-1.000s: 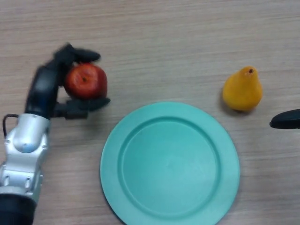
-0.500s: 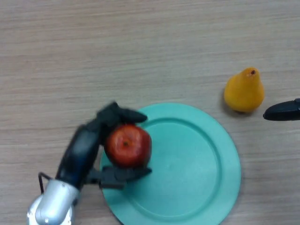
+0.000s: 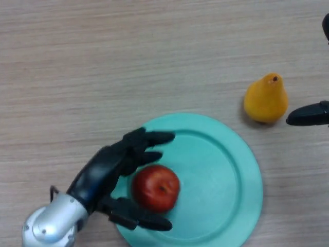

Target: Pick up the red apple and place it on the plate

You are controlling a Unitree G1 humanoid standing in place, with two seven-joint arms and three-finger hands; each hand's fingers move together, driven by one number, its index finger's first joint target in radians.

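Observation:
The red apple rests on the left part of the teal plate. My left hand is over the plate's left rim, right beside the apple. Its fingers are spread straight above the apple and its thumb reaches below it, so the hand is open around the apple without gripping. Only the fingertips of my right hand show at the right edge, beside the pear.
A yellow pear stands on the wooden table to the upper right of the plate, close to my right hand's fingertips.
My left hand carried the apple from the table's left side to the plate, set it down and opened its fingers. The right fingertips shifted slightly inward.

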